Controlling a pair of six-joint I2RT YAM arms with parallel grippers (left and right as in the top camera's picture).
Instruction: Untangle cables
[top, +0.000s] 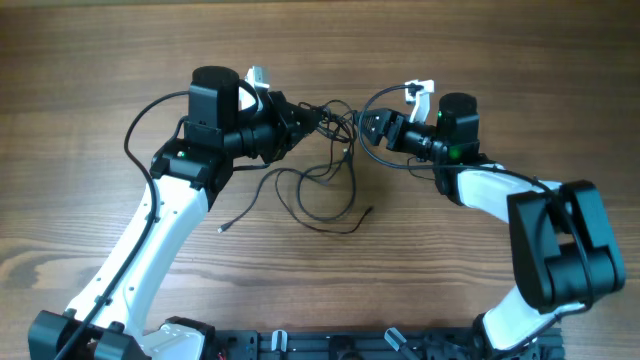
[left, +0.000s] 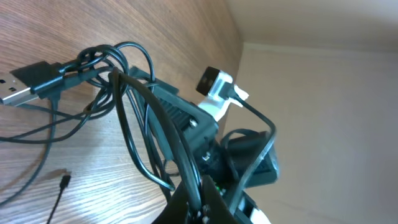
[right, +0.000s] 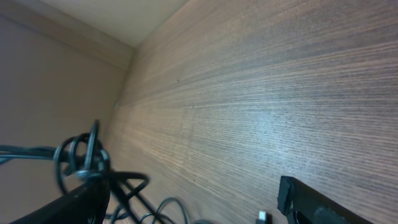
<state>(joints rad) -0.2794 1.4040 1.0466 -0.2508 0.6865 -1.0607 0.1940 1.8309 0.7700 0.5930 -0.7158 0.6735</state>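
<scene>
Two grippers, one cable tangle (top: 338, 122): left gripper (top: 310, 118) clamps it, right gripper (top: 368, 128) spread.

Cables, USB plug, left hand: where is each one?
cables (top: 337, 122), overhead view, on the knotted bundle.
USB plug (left: 11, 89), left wrist view, on its silver metal end.
left hand (top: 306, 115), overhead view, at its closed tip by the knot.

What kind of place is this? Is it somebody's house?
Probably a robot lab or test bench, not a house: a left arm and a right arm fixed at a wooden table, thin black cables tangled between them, and a plain wall.
</scene>
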